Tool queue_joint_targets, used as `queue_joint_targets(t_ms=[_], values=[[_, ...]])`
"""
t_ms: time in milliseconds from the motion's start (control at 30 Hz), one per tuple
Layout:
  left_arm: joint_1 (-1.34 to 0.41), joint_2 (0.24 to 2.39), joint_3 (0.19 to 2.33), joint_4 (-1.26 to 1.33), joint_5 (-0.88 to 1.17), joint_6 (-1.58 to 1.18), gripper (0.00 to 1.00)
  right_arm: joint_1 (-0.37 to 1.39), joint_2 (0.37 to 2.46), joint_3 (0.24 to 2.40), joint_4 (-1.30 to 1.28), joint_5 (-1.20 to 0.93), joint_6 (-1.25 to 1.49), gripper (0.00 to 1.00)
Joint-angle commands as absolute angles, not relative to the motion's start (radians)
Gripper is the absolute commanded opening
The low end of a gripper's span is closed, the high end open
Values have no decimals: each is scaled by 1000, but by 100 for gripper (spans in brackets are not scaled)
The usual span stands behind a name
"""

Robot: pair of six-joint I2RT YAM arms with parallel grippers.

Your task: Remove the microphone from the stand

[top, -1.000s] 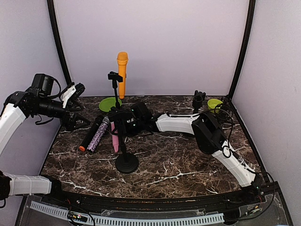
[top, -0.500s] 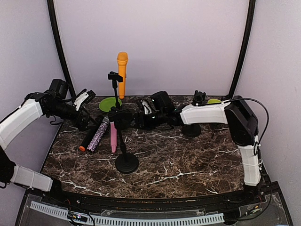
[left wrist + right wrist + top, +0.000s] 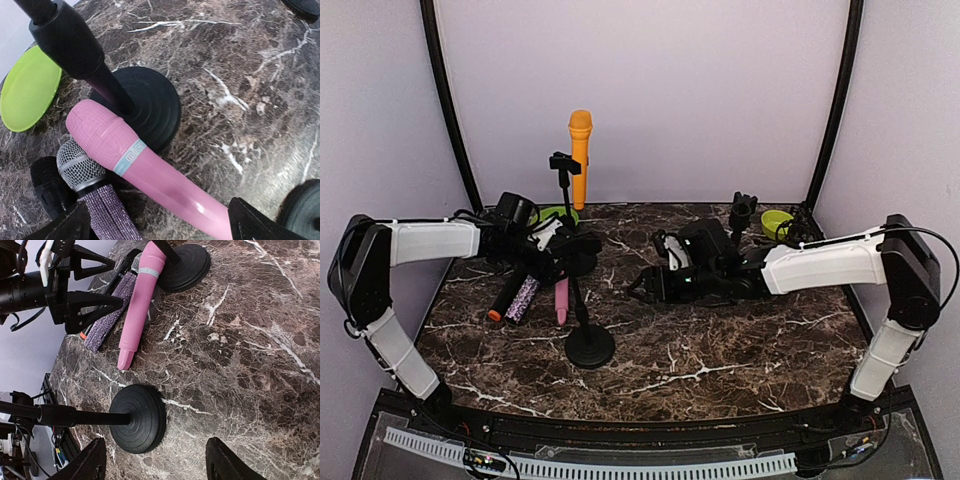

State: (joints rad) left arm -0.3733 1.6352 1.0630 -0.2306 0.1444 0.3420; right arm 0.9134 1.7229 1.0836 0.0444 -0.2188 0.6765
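Marble bench [image 3: 720, 350]: pink mic [image 3: 150, 170] lies flat beside stand base [image 3: 155, 107]. L hand [image 3: 159, 205] spread wide astride it, prob. to grab. R hand [image 3: 156, 442] spread, empty.

You see an orange microphone [image 3: 580, 150] on a thin black stand [image 3: 563, 178]. Your bench [image 3: 740, 350] is dark brown stone with white wiggly lines all over it, like marble. The pink microphone [image 3: 150, 172] has a thin light blue band with white letters on it. The purple microphone [image 3: 107, 215] is sparkly and has a silver mesh head. The black microphone [image 3: 508, 292] has an orange end. You also have a bright green plate [image 3: 27, 92] and a small green bowl [image 3: 777, 219]. The second stand [image 3: 590, 345] is black too. Your left arm [image 3: 430, 240] and right arm [image 3: 820, 265] are white with black joints. The walls [image 3: 700, 90] are pale purple
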Motion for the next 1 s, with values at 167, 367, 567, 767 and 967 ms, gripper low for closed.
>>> queue_joint_targets(t_ms=[167,367,567,767,967], values=[[-395,1742,983,47,-86,337,99,973,1664,1051,68,-71,717,68],[-364,1752,937,87,-113,372,99,1008,1632,1018,79,-10,701,67],[-314,1704,910,73,-98,359,99,1052,1565,935,123,84,664,68],[-279,1683,896,53,-27,332,99,1120,1547,943,115,162,585,75],[-279,1697,921,19,8,299,99,1210,1533,912,194,266,456,100]])
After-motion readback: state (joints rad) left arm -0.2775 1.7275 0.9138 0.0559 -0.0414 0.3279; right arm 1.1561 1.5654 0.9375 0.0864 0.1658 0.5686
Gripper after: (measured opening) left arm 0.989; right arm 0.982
